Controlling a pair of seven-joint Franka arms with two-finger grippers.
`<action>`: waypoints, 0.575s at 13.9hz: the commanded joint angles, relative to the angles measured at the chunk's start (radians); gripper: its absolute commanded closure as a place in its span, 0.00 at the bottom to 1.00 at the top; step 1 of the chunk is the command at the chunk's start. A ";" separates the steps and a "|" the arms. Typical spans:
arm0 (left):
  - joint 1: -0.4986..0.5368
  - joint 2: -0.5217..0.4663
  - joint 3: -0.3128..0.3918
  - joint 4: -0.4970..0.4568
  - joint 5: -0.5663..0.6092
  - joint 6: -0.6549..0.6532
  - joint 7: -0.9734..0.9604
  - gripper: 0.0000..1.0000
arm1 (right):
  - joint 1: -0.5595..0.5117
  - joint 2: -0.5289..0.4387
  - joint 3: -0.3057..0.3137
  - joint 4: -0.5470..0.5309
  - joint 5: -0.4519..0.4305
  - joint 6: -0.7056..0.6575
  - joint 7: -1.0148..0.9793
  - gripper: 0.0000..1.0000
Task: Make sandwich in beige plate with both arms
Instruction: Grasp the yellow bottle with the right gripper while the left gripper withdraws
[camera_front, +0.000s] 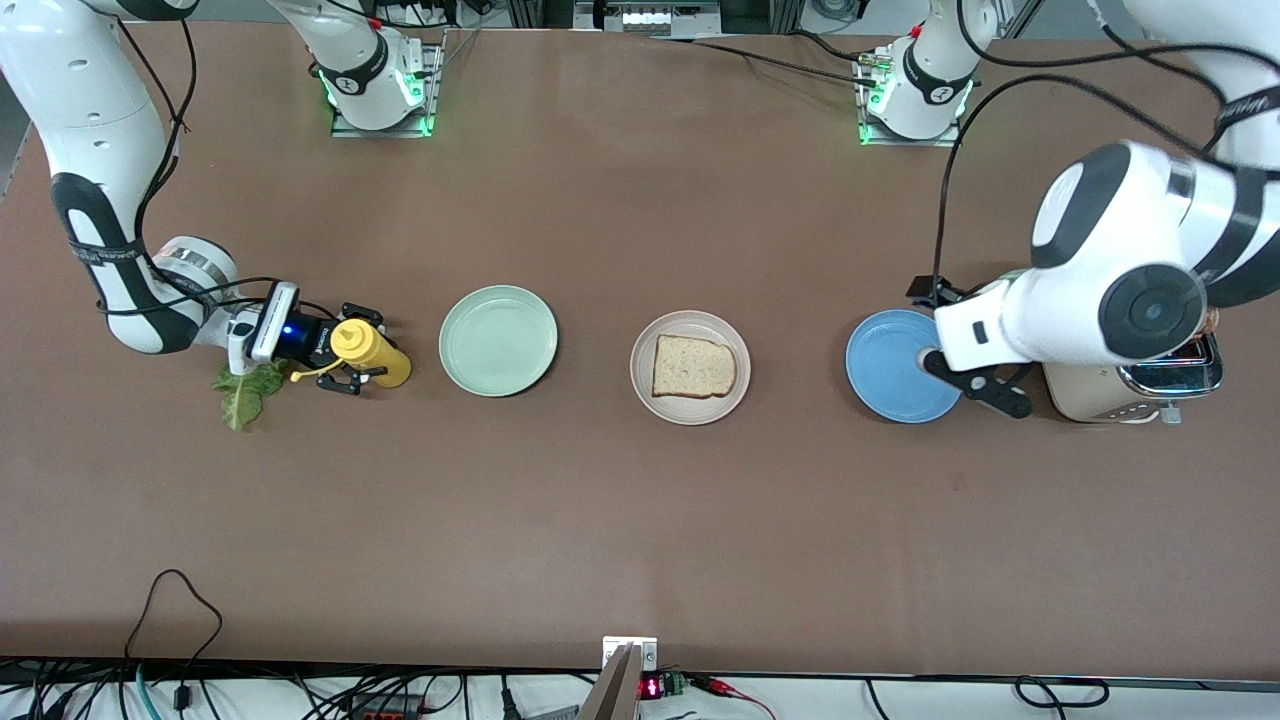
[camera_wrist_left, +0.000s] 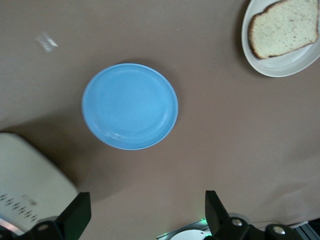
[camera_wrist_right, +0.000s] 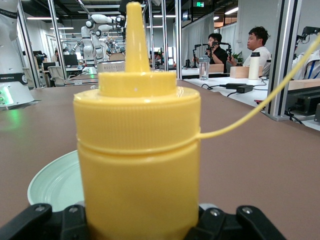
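The beige plate (camera_front: 690, 408) sits mid-table with one bread slice (camera_front: 693, 367) on it; both also show in the left wrist view, the plate (camera_wrist_left: 280, 67) and the slice (camera_wrist_left: 285, 27). A green lettuce leaf (camera_front: 245, 392) lies on the table under the right wrist. My right gripper (camera_front: 352, 348) is shut on an upright yellow squeeze bottle (camera_front: 372, 352), which fills the right wrist view (camera_wrist_right: 137, 150) between the gripper's (camera_wrist_right: 142, 222) two fingers. My left gripper (camera_front: 955, 345) is open and empty, up over the blue plate's (camera_front: 895, 365) edge beside the toaster; in its own view the gripper (camera_wrist_left: 145, 217) frames bare table.
A mint-green plate (camera_front: 498, 340) lies between the bottle and the beige plate, and shows in the right wrist view (camera_wrist_right: 52, 185). A beige toaster (camera_front: 1130, 390) stands at the left arm's end, partly under that arm. The blue plate (camera_wrist_left: 130, 106) holds nothing.
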 joint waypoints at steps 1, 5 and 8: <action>-0.086 -0.086 0.130 -0.015 0.020 -0.002 -0.010 0.00 | 0.047 -0.089 -0.007 -0.003 0.008 0.058 0.091 0.64; -0.186 -0.202 0.353 -0.103 -0.103 0.083 -0.023 0.00 | 0.144 -0.217 -0.010 -0.003 -0.020 0.237 0.266 0.63; -0.187 -0.342 0.400 -0.271 -0.138 0.235 -0.145 0.00 | 0.242 -0.309 -0.010 0.007 -0.125 0.424 0.441 0.63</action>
